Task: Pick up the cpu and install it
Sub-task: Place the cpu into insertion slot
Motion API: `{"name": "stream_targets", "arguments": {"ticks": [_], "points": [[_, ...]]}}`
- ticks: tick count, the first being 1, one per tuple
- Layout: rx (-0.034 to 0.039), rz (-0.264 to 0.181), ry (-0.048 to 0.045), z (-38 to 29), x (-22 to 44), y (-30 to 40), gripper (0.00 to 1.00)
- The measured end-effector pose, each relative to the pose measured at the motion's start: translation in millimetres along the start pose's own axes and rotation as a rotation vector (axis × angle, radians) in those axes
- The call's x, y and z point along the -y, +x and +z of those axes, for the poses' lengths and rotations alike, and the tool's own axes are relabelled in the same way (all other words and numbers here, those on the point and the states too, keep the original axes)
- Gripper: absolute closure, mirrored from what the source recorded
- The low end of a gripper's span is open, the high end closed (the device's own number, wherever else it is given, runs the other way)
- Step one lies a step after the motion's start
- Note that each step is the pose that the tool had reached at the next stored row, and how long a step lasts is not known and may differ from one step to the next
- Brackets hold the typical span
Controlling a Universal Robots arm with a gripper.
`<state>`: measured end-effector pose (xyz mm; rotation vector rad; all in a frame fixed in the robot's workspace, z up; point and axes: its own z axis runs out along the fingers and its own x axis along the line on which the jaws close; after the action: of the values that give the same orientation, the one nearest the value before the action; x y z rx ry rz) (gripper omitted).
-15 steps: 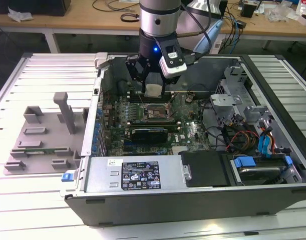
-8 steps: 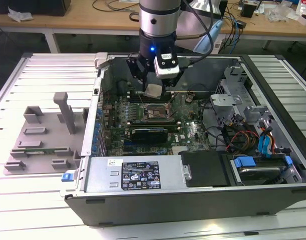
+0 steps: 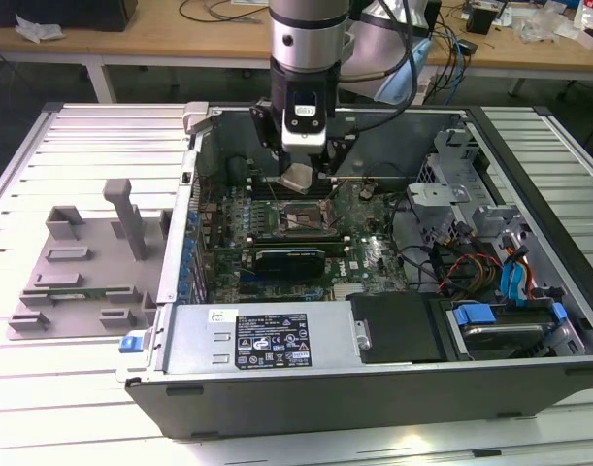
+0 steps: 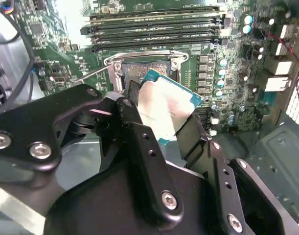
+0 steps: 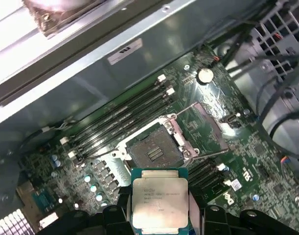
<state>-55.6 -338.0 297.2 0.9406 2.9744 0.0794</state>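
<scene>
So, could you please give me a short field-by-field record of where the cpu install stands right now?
gripper: shut on the cpu, inside the open computer case
cpu: gripped at two opposite edges, metal top facing the first wrist view, held clear of the motherboard
socket: empty, bracket swung open
cpu versus socket: apart, not yet seated
grey tray: outside the case, on the exterior view's left
</scene>
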Motion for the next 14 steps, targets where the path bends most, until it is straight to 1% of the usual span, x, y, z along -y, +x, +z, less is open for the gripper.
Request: {"name": "stream_targets", "arguments": {"ticks": [1, 4, 5, 9, 11, 14], "points": [[0.0020, 0.036, 0.0002, 0.1, 0.0, 0.0, 0.45], [0.0069, 0.124, 0.0006, 0.5, 0.0, 0.0, 0.45], [0.0093, 0.169, 0.0008, 0.7, 0.0, 0.0, 0.45], [0.0156, 0.283, 0.0013, 1.3, 0.1, 0.0, 0.45], [0.0194, 0.353, 0.0017, 1.6, 0.1, 0.0, 0.45], [0.0239, 0.435, 0.0020, 2.0, 0.1, 0.0, 0.45]]}}
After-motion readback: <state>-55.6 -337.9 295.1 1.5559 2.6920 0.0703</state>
